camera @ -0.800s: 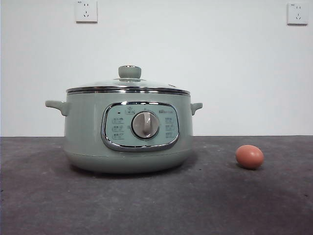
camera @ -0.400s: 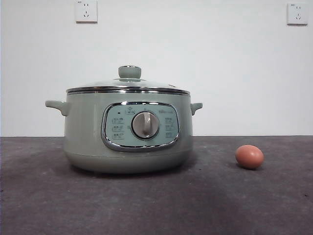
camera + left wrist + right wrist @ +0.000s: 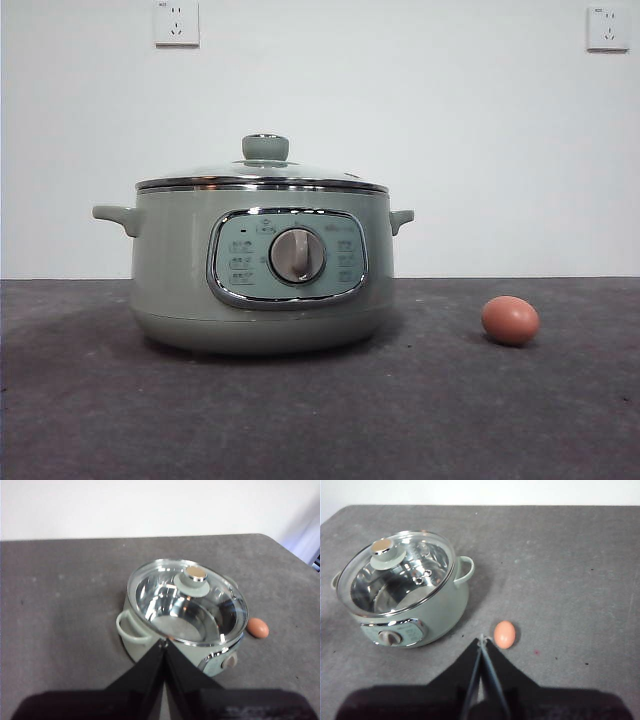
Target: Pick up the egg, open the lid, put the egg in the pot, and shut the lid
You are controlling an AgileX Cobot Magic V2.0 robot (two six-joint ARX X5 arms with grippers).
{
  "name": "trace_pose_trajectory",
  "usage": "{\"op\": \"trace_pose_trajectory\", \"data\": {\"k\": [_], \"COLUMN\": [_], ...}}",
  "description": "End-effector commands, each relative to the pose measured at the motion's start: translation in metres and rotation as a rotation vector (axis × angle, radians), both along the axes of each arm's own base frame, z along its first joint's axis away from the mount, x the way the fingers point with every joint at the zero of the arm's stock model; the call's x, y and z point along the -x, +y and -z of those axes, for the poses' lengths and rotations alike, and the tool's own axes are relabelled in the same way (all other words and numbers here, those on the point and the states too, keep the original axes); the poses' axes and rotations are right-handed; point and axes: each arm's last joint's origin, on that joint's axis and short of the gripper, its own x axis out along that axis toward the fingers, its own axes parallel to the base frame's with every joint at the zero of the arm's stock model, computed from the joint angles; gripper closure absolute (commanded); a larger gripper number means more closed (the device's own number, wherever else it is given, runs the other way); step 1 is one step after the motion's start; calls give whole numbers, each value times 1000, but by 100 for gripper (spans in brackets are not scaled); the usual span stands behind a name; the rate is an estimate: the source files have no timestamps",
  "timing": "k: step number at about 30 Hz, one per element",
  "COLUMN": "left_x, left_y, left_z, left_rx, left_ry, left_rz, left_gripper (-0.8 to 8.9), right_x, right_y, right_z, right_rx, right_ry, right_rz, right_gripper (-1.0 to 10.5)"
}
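Note:
The pale green pot [image 3: 262, 270] stands left of centre on the dark table, its glass lid [image 3: 262, 178] resting on it with the green knob [image 3: 265, 147] on top. The brown-orange egg [image 3: 510, 320] lies on the table to the pot's right, apart from it. Both arms hang high and do not show in the front view. My left gripper [image 3: 164, 642] is shut and empty, high over the table, short of the pot [image 3: 185, 615]. Shut and empty as well, my right gripper [image 3: 481, 640] hovers high above the table, well away from the egg [image 3: 504, 634]. Through the lid [image 3: 397, 572] the pot's shiny inside shows.
Two wall sockets [image 3: 176, 22] [image 3: 608, 27] sit high on the white wall behind. The dark grey table [image 3: 420, 420] spreads in front of the pot and around the egg, and its far edge [image 3: 520, 506] shows in the right wrist view.

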Motion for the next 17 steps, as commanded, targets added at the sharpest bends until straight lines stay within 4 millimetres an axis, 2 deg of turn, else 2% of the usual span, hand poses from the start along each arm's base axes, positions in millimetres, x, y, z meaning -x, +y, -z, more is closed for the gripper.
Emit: {"op": "trace_pose_trajectory", "data": {"k": [1,3,5,6,7,9,11,12,17], "left_x": [0,0,0,-1,-1,-3,-5,-6,-10], "left_y": [0,-1,-2,-3,-3,-3,-3,-3,-4], "left_z": [-3,-6,-7,-8,-8,-8,-8,-8,-7], "left_rx": [-12,2,16,23,26,33,36,37,39], "left_ry": [-11,-12,-12,-12,-10,-5,4,8,20], "left_rz": [19,56,91,109,117,131,133,133,145], "left_gripper": [817,813,801,741,661,377,128,88,90], "right_x": [0,0,0,0,0,0,0,0,1], "right_y": [0,0,0,0,0,0,0,0,0], "right_z": [-4,-4,-4,-4,-4,-4,-4,-4,-4], "right_rx": [8,8,8,8,8,8,6,4,4], "right_ry": [-16,-18,-19,-19,-18,-17,-15,-14,-8], "right_rz": [-20,-20,-20,-20,-20,-20,-19,-18,-18], "right_gripper": [940,923,806,703,631,476,378,371,373]}}
